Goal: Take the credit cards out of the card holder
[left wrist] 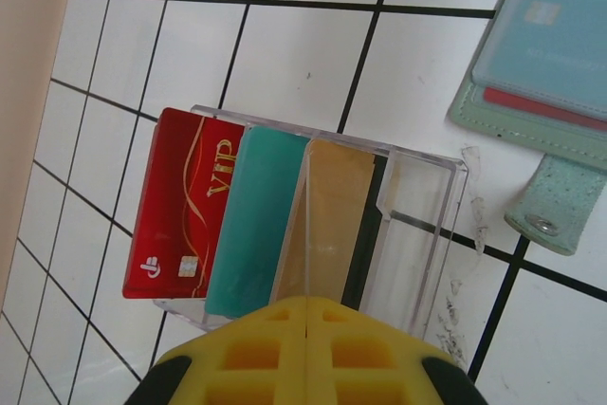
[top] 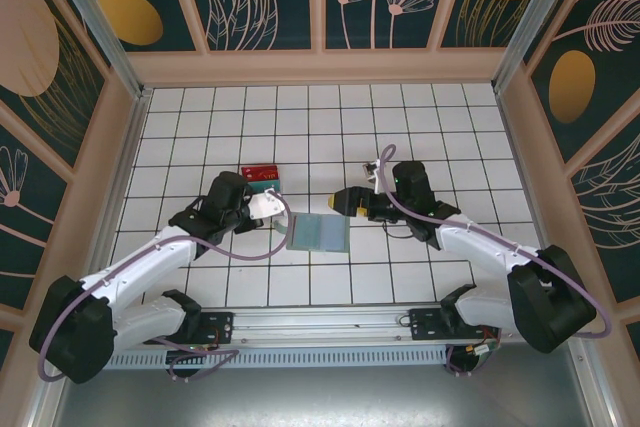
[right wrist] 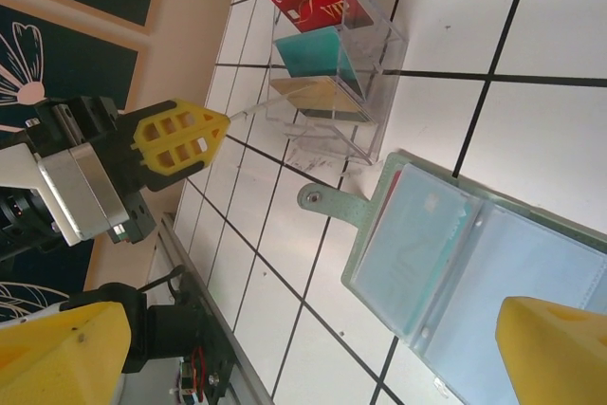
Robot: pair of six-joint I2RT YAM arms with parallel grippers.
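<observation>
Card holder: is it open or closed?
Open. The card holder lies spread flat, light blue inside facing up, its snap strap undone and sticking out.

Top cam overhead; wrist cams close, sharing card holder.

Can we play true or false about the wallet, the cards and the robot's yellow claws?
1. The card holder lies open on the table. True.
2. The left gripper is wide open. False: its yellow fingers are pressed shut.
3. The clear tray holds a red card, a teal card and a tan card. True.
4. The right gripper is holding a card. False: it is open and holds nothing.
5. The card holder is empty. False: a pale blue card sits in it, with a red edge showing below it.
</observation>
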